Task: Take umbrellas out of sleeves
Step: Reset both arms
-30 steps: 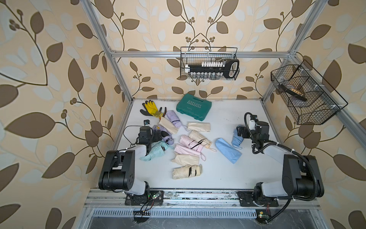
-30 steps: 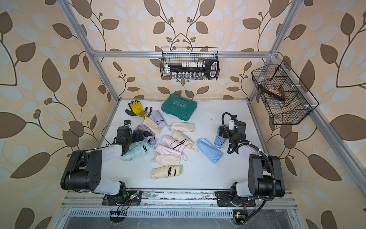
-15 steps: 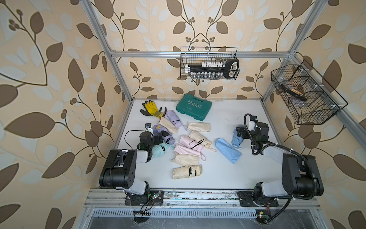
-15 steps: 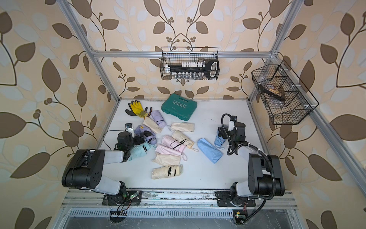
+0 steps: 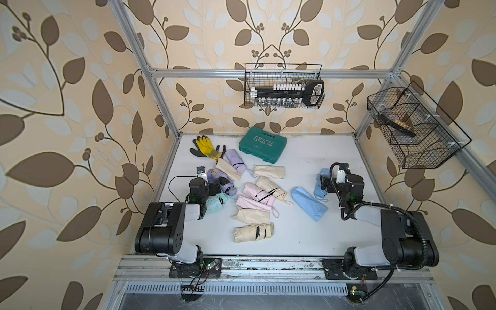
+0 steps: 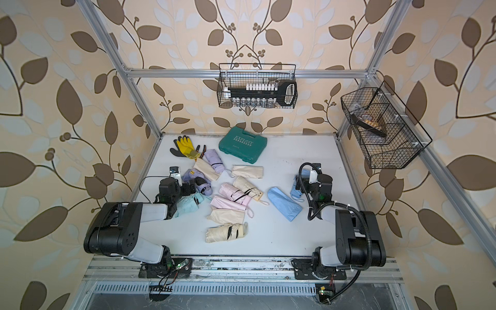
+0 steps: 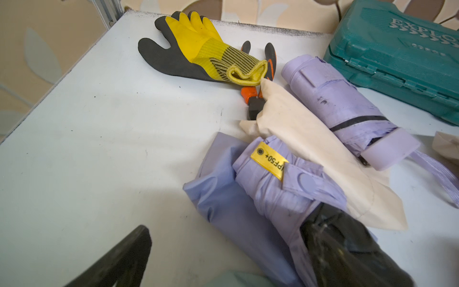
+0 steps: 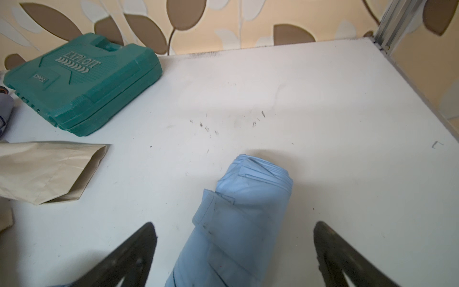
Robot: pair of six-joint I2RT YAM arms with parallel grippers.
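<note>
The right claw is hanging at the frame's bottom, fingers wide apart, the blue umbrella lying lengthwise between them.

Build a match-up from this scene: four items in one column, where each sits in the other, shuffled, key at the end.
1. yellow-and-black rubber-coated work glove
2. teal hard plastic tool case
3. flat light-blue fabric sleeve
4. folded light-blue fabric umbrella

A. between the jaws of the open right gripper
B. far left corner
C. lying limp, right of centre
D. middle of the back edge

Pairs: 1-B, 2-D, 3-C, 4-A
</note>
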